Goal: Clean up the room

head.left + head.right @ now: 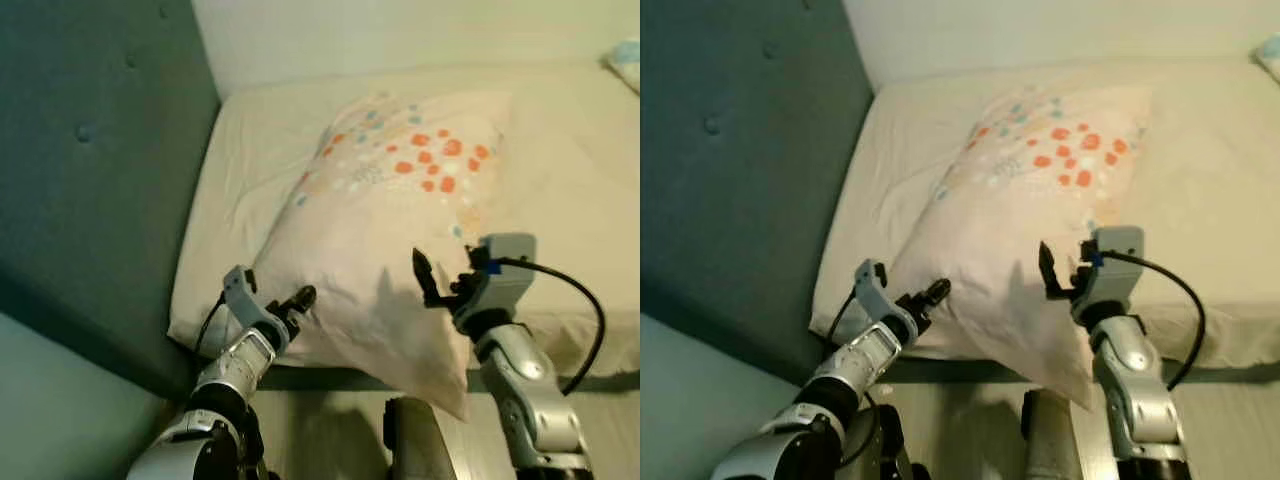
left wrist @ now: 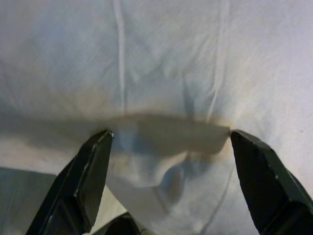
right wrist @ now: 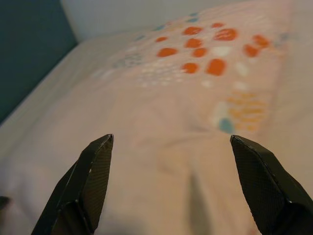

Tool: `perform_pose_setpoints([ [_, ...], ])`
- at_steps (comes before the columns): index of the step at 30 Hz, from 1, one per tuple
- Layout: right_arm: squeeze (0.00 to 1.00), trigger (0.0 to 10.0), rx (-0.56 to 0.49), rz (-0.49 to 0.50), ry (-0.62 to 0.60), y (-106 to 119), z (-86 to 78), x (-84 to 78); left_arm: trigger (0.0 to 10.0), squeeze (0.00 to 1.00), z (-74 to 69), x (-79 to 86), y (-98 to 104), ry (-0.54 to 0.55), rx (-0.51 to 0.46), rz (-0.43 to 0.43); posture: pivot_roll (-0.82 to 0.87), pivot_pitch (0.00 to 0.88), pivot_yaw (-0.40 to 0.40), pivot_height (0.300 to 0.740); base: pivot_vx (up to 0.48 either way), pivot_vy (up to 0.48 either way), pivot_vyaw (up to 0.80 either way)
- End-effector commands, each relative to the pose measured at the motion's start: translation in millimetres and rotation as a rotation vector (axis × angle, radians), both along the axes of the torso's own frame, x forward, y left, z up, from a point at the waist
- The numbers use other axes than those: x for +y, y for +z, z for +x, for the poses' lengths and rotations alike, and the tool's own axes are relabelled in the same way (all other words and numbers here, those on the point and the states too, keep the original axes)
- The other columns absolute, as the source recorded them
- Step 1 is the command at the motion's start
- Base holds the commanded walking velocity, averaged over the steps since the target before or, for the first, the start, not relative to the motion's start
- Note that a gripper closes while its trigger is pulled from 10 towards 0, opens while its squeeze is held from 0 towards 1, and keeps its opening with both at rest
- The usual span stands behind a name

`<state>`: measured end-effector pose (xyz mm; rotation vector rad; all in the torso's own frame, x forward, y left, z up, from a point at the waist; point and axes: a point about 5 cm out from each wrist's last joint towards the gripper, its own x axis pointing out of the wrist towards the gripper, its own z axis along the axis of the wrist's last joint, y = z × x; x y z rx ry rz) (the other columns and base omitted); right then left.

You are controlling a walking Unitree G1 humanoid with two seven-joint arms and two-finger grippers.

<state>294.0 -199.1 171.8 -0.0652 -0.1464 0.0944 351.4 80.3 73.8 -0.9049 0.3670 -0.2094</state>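
Pillow [image 1: 385, 215] lies on bed [image 1: 570, 150] between and ahead of both grippers. Left gripper [image 1: 300, 299] at its near edge, right gripper [image 1: 424, 275] above it; fingers spread wide on both. Cream cover, orange and blue dots.

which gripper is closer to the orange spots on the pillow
Right. The right gripper hovers open over the pillow, just below the orange spots. The left gripper, also open, sits at the pillow's lower left edge, farther from them.
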Motion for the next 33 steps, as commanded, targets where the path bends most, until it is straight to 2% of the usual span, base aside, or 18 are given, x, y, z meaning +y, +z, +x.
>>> perform_pose_setpoints([
  [1, 0.00, 10.0, -0.009, -0.036, 0.057, -2, -2.9, 13.2, 10.0, 1.00, -10.3, -28.0, -8, -0.038, 0.053, -0.072, -0.20, 0.328, 0.127, 0.598, 0.000, 0.000, 0.00],
  [4, 0.00, 10.0, 0.040, -0.125, 0.210, -12, -10.3, 37.2, 10.0, 1.00, -15.9, -44.1, -11, -0.077, 0.089, -0.143, -0.20, 0.335, 0.141, 0.598, 0.000, 0.000, 0.00],
  [6, 0.00, 10.0, 0.040, -0.125, 0.210, -12, -10.3, 37.2, 10.0, 1.00, -15.9, -44.1, -11, -0.077, 0.089, -0.143, -0.20, 0.335, 0.141, 0.598, 0.000, 0.000, 0.00],
  [8, 0.00, 10.0, 0.055, -0.119, 0.244, -15, -15.0, 43.7, 10.0, 1.00, -18.3, -52.2, -11, -0.096, 0.101, -0.191, -0.21, 0.342, 0.146, 0.598, 0.000, 0.000, 0.00],
  [10, 0.00, 10.0, 0.059, -0.093, 0.214, -16, -16.3, 41.8, 10.0, 1.00, -20.6, -63.8, -6, -0.136, 0.104, -0.282, -0.22, 0.345, 0.147, 0.598, 0.000, 0.000, 0.00],
  [12, 0.00, 10.0, 0.061, -0.084, 0.198, -16, -16.1, 40.3, 10.0, 1.00, -21.5, -68.5, -4, -0.161, 0.096, -0.303, -0.22, 0.345, 0.147, 0.598, 0.000, 0.000, 0.00],
  [13, 0.00, 10.0, 0.060, -0.080, 0.184, -16, -15.5, 38.1, 10.0, 1.00, -22.8, -75.1, -1, -0.204, 0.081, -0.305, -0.22, 0.349, 0.148, 0.598, 0.000, 0.000, 0.00],
  [16, 0.00, 10.0, 0.059, -0.079, 0.176, -16, -15.1, 36.7, 10.0, 1.00, -23.8, -79.2, 1, -0.233, 0.071, -0.300, -0.22, 0.350, 0.148, 0.598, 0.000, 0.000, 0.00],
  [17, 0.00, 10.0, 0.055, -0.074, 0.159, -15, -13.3, 34.0, 10.0, 0.94, -25.0, -85.2, 3, -0.268, 0.055, -0.271, -0.22, 0.351, 0.149, 0.598, 0.000, 0.000, 0.00],
  [18, 0.00, 10.0, 0.053, -0.071, 0.147, -15, -12.0, 32.3, 10.0, 0.94, -25.8, -88.8, 4, -0.289, 0.046, -0.252, -0.22, 0.351, 0.149, 0.598, 0.000, 0.000, 0.00],
  [21, 0.00, 10.0, 0.043, -0.067, 0.130, -12, -9.1, 29.8, 10.0, 0.88, -25.6, -95.7, 9, -0.315, 0.027, -0.276, -0.22, 0.353, 0.154, 0.598, 0.000, 0.000, 0.00],
  [23, 0.00, 10.0, 0.042, -0.067, 0.126, -12, -8.3, 29.4, 10.0, 0.88, -25.2, -97.2, 12, -0.320, 0.016, -0.286, -0.22, 0.353, 0.154, 0.598, 0.000, 0.000, 0.00],
  [24, 0.00, 10.0, 0.039, -0.066, 0.122, -10, -7.7, 29.2, 10.0, 0.79, -24.1, -99.4, 16, -0.327, -0.008, -0.305, -0.22, 0.354, 0.156, 0.598, 0.000, 0.000, 0.00],
  [26, 0.00, 10.0, 0.038, -0.065, 0.120, -10, -7.3, 29.0, 10.0, 0.79, -23.4, -100.9, 19, -0.332, -0.023, -0.318, -0.22, 0.354, 0.156, 0.598, 0.000, 0.000, 0.00],
  [27, 0.00, 10.0, 0.038, -0.065, 0.114, -9, -6.5, 28.7, 10.0, 0.40, -21.6, -103.2, 26, -0.340, -0.052, -0.359, -0.23, 0.354, 0.161, 0.598, 0.000, 0.000, 0.00],
  [29, 0.00, 10.0, 0.038, -0.065, 0.110, -9, -5.8, 28.5, 10.0, 0.40, -20.4, -104.7, 31, -0.346, -0.073, -0.388, -0.23, 0.354, 0.161, 0.598, 0.000, 0.000, 0.00],
  [30, 0.00, 10.0, 0.037, -0.067, 0.103, -8, -4.6, 27.7, 10.0, 0.11, -19.1, -106.3, 34, -0.357, -0.091, -0.368, -0.23, 0.355, 0.162, 0.598, 0.000, 0.000, 0.00],
  [33, 0.00, 10.0, 0.040, -0.073, 0.088, -6, -0.7, 25.2, 10.0, 0.09, -13.6, -106.4, 39, -0.332, -0.090, -0.322, -0.23, 0.373, 0.166, 0.598, 0.000, 0.000, 0.00],
])
